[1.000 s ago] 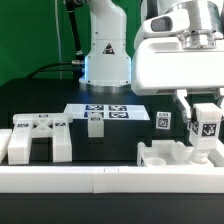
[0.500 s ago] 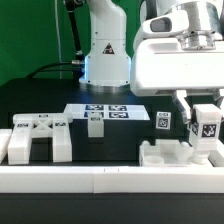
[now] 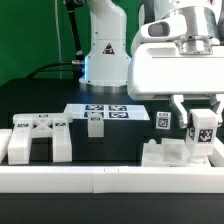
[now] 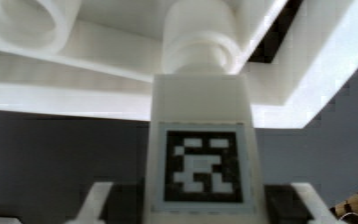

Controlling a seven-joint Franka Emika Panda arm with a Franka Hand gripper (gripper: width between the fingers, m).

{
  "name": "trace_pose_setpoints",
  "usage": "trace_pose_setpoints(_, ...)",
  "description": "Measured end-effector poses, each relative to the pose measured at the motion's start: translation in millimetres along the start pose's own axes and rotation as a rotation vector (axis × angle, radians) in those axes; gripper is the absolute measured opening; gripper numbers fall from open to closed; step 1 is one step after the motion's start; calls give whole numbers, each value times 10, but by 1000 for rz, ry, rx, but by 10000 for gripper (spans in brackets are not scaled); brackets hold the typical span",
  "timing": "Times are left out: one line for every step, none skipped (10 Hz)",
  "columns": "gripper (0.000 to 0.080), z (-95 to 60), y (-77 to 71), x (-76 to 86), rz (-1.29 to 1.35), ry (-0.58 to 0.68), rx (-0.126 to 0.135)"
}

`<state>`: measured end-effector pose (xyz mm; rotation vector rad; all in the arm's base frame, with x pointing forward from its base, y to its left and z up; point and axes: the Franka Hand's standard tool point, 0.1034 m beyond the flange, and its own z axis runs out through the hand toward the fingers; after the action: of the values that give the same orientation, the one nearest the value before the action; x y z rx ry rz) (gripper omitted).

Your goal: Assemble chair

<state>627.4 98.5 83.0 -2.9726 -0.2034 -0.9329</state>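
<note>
- White tagged leg (image 3: 203,132) is held pinched upright by the gripper (image 3: 200,118), at the exterior frame's right.
- Slab part (image 3: 165,153) is seen beside it, lower right; contact unclear.

backdrop (image 3: 25,40): plain green | table (image 3: 40,98): black top (matte) | front ledge (image 3: 90,182): white, full width | light: even
</note>
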Motion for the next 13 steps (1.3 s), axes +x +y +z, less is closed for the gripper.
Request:
trace_pose_setpoints(291,12,5,-21,-2,-1,-1)
trace_pose_setpoints(291,45,0,-66,-3,-3,-2)
trace_pose_setpoints(291,64,-8,-89,-5,-1,-2)
trace_pose_setpoints(291,66,-14,-89,-5,-1,-2)
trace_pose_setpoints(290,67,-26,-88,-7,1,-1)
trace_pose_setpoints(290,67,-31,-88,-8,1,0)
trace_pose_setpoints(290,67,-31,-86,-8,0,0)
trace_pose_setpoints(290,67,-30,-85,-8,0,0)
trace_pose_setpoints(294,68,-30,-87,-9,-1,0)
trace_pose_setpoints(294,72,-31,-96,-9,-5,0)
trace_pose_setpoints(504,72,-31,-97,-10,-5,0)
trace_pose_setpoints(504,71,-31,-95,-11,-5,0)
trace_pose_setpoints(622,49,-31,-68,-21,-4,1)
